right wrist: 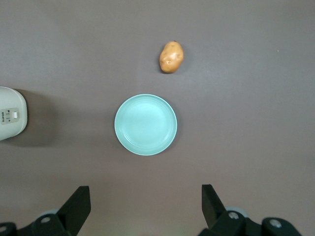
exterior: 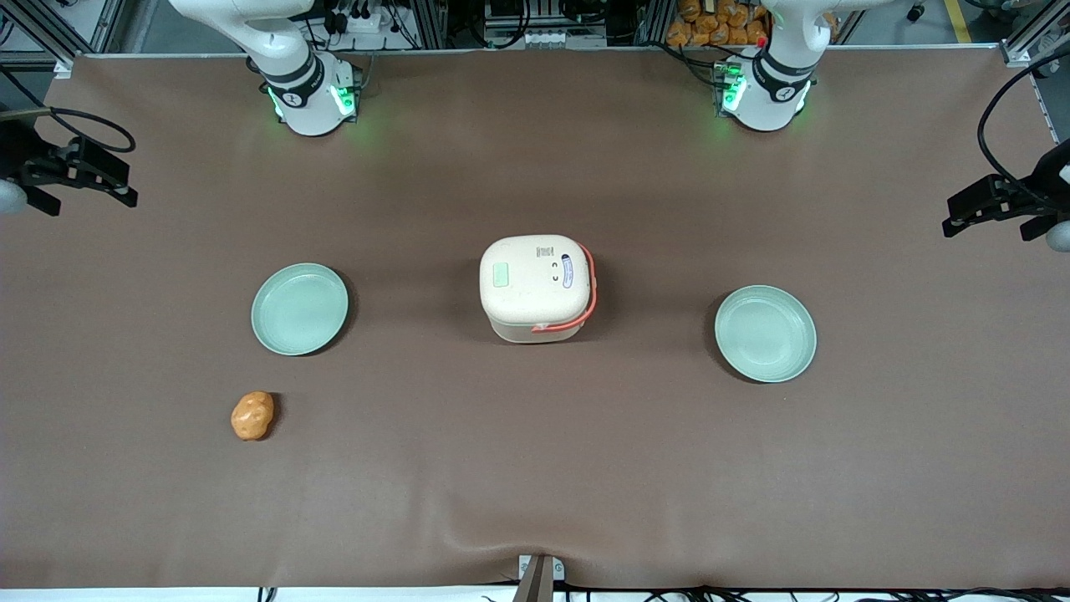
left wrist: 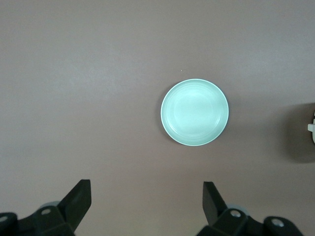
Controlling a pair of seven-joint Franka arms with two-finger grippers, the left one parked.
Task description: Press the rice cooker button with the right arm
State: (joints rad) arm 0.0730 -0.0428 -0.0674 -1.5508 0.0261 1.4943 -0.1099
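Observation:
The cream rice cooker (exterior: pixel 535 288) stands mid-table with its lid shut and its orange-red handle folded down along one side. Its small pale green button (exterior: pixel 501 274) sits on the lid, on the side toward the working arm. My right gripper (exterior: pixel 100 180) hangs high over the working arm's end of the table, well away from the cooker. In the right wrist view the gripper (right wrist: pixel 146 206) is open with nothing between its fingers, and only an edge of the rice cooker (right wrist: pixel 11 118) shows.
A pale green plate (exterior: pixel 299 308) (right wrist: pixel 145 124) lies between my gripper and the cooker. A potato (exterior: pixel 252 415) (right wrist: pixel 171 57) rests nearer the front camera than that plate. A second green plate (exterior: pixel 765 333) (left wrist: pixel 195 112) lies toward the parked arm's end.

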